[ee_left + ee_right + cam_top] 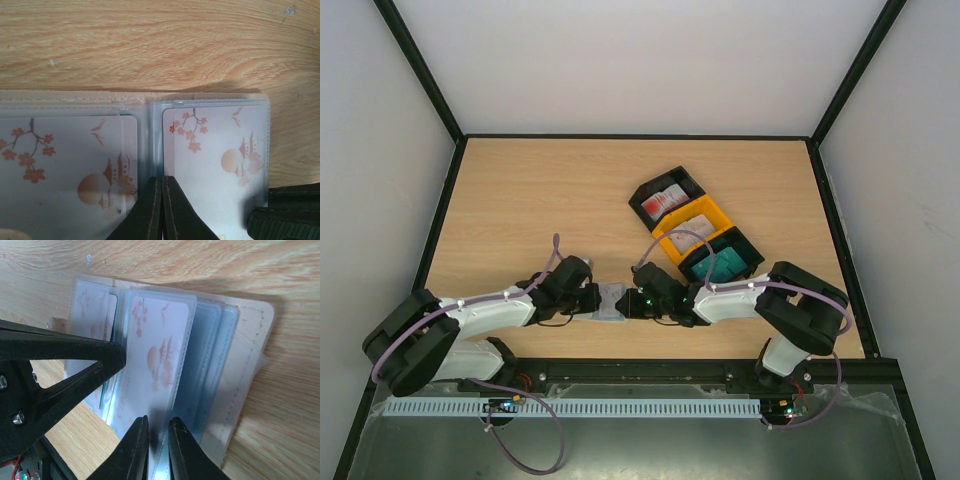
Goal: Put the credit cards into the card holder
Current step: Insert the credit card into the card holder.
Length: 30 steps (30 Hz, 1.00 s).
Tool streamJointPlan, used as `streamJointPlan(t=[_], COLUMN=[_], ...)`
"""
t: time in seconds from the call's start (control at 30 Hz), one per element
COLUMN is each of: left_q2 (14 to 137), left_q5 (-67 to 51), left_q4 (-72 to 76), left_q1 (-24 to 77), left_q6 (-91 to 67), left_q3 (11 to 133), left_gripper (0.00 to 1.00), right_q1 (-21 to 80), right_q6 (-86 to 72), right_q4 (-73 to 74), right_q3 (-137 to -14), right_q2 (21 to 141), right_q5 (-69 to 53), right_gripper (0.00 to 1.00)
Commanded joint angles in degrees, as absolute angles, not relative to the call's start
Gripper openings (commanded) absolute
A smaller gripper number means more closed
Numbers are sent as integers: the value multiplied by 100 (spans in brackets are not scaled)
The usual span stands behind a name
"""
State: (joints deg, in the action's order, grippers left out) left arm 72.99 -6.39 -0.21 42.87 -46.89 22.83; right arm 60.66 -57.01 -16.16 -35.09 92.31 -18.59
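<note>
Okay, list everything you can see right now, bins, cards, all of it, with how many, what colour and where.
light wooden table: one, pale brown, under everything.
black plastic open bins: two, at the far and near ends of a diagonal row, right of centre.
yellow plastic open bin: one, between them.
white plastic cards with red print: count unclear, far black bin.
pale beige plastic cards: count unclear, yellow bin.
teal plastic cards: count unclear, near black bin.
beige folding card holder with clear sleeves: one, open on the table between the arms.
sleeved white cards with red blossom print: at least two, inside the holder.
left claw: black, shut, at the holder's middle fold.
right claw: black, part open at a card-filled sleeve.
</note>
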Motion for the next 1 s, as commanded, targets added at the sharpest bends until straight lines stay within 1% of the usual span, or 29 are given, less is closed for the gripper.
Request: streamJointPlan(t=[0.0, 0.07, 0.2, 0.57, 0.63, 0.7, 0.73, 0.83, 0.97], left_q2=[7473, 7471, 7471, 7433, 7389, 7241, 7098, 6515, 5941], left_q5=[-341, -343, -343, -449, -493, -487, -463, -348, -37], left_q4=[-690, -687, -677, -586, -557, -574, -586, -658, -797], left_q1=[4209, 4210, 4210, 4210, 4210, 4210, 4210, 4210, 4210], left_q6=[-4615, -4621, -4614, -4616, -4618, -4623, -4623, -4568, -4437], left_q3=[2001, 1989, 1985, 1984, 1996, 2020, 2038, 2115, 2352], left_gripper=[3, 2, 2, 3, 3, 3, 6, 17, 39], right_q1=[6115, 6115, 6115, 6122, 6116, 6115, 6114, 6109, 6091], right_q6=[-5704, -5713, -5739, -6017, -6125, -6205, -6194, -5993, -5341], right_q4=[-1807, -1778, -1770, -2215, -2312, -2341, -2302, -1925, -970], right_q3=[-3586, -3578, -3557, -3571, -3561, -3542, -3542, -3572, -3722], right_q2=[9306, 9295, 9273, 9537, 9608, 9643, 9641, 9537, 9243], right_q5=[-1918, -1877, -1829, -2030, -1993, -1889, -1814, -1589, -1206], right_gripper=[12, 13, 16, 14, 11, 5, 2, 2, 2])
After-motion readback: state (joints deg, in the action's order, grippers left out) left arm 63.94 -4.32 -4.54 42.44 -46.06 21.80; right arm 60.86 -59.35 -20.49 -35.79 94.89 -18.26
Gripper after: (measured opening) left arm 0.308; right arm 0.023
